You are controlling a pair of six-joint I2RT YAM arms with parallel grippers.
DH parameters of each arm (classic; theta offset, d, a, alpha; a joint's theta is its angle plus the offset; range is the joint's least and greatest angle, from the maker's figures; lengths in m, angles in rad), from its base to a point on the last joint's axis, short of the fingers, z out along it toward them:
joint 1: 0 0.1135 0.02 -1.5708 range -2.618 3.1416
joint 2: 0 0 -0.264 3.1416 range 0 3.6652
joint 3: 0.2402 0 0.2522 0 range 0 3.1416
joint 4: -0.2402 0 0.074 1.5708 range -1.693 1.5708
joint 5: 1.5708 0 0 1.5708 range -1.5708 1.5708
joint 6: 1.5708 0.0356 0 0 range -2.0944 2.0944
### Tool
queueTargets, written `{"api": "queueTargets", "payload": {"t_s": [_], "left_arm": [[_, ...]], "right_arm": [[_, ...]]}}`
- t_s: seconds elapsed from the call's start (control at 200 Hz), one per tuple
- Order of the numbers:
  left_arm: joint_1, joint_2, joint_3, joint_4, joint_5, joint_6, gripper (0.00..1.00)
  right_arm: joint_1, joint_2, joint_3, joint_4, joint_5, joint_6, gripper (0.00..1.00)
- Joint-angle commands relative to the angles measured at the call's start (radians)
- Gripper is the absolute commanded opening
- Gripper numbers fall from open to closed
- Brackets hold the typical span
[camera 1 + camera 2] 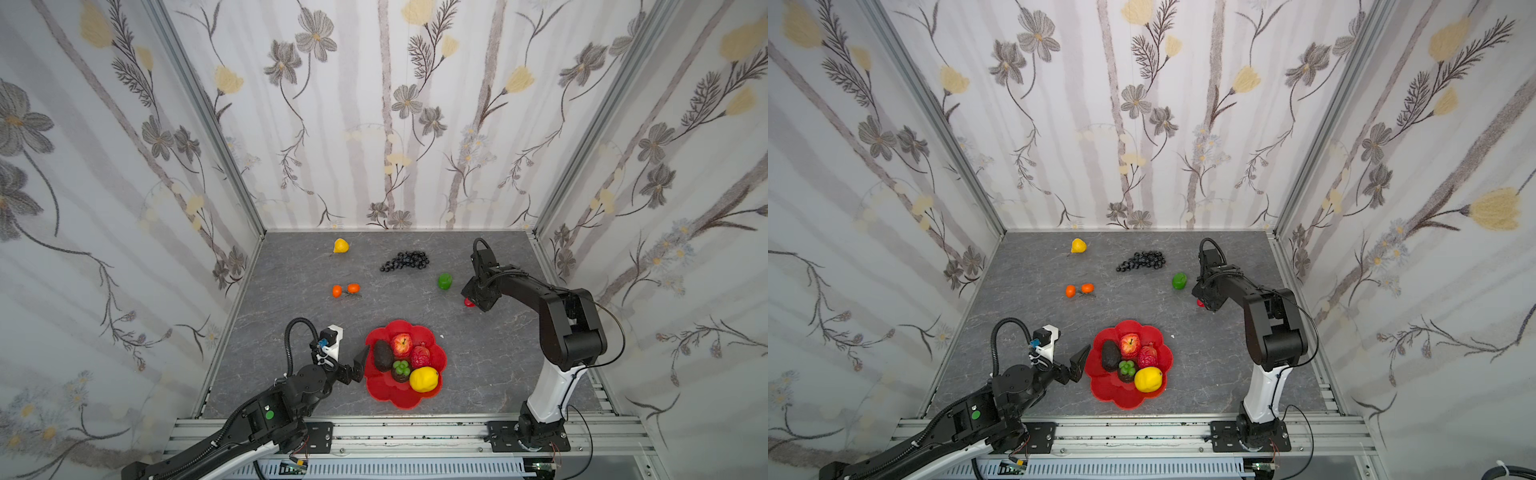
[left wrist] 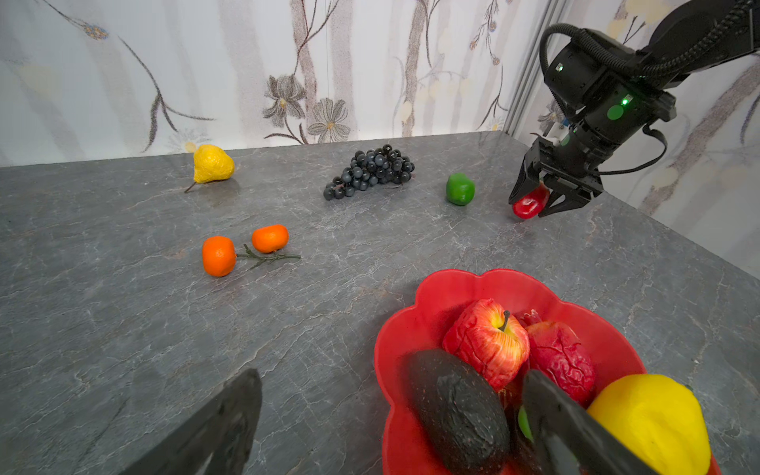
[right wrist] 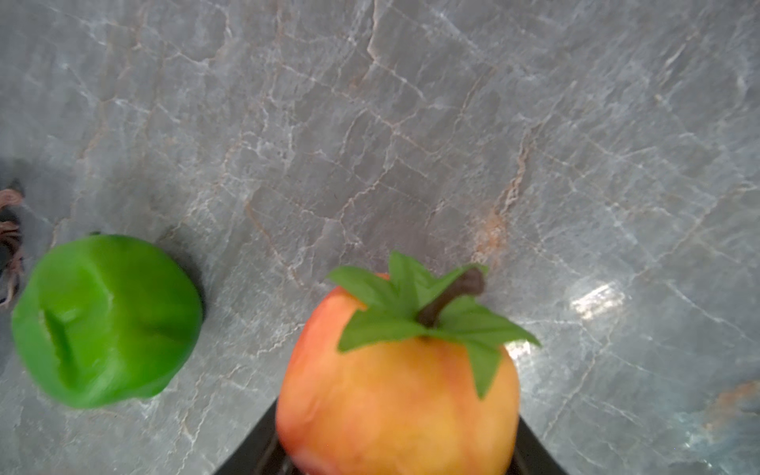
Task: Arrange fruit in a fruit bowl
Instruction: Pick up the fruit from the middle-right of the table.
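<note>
Five pieces already sit in the red fruit bowl, which stands near the middle of the front edge of the grey worktop: an apple, an avocado, a wrinkled red fruit, a dark green-capped fruit and a lemon. Right of centre, the right end effector pinches a red-orange fruit; whether the fruit has left the surface cannot be told. The left end effector hangs empty with its jaws spread wide, just beside the bowl's left rim. Four items lie loose: a pear toward the back left corner, grapes near the back edge, twin oranges left of centre, and a green fruit near the working arm. By that count, the job looks roughly half done.
</note>
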Motion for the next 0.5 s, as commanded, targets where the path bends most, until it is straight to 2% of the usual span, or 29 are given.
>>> {"api": "queueTargets", "payload": {"t_s": [0.0, 0.07, 0.265, 0.495], "left_arm": [[0.000, 0.035, 0.001, 0.064, 0.017, 0.008, 1.00], [0.001, 0.072, 0.002, 0.080, 0.029, 0.007, 1.00], [0.000, 0.189, 0.028, 0.106, 0.051, 0.006, 1.00], [0.024, 0.318, 0.070, 0.109, 0.081, -0.057, 1.00]], "right_arm": [[0.012, -0.035, -0.021, 0.078, -0.073, -0.051, 0.51], [0.032, -0.063, -0.035, 0.087, -0.107, -0.082, 0.51], [0.102, -0.188, -0.114, 0.115, -0.098, -0.133, 0.52], [0.256, -0.347, -0.207, 0.225, -0.080, -0.275, 0.51]]}}
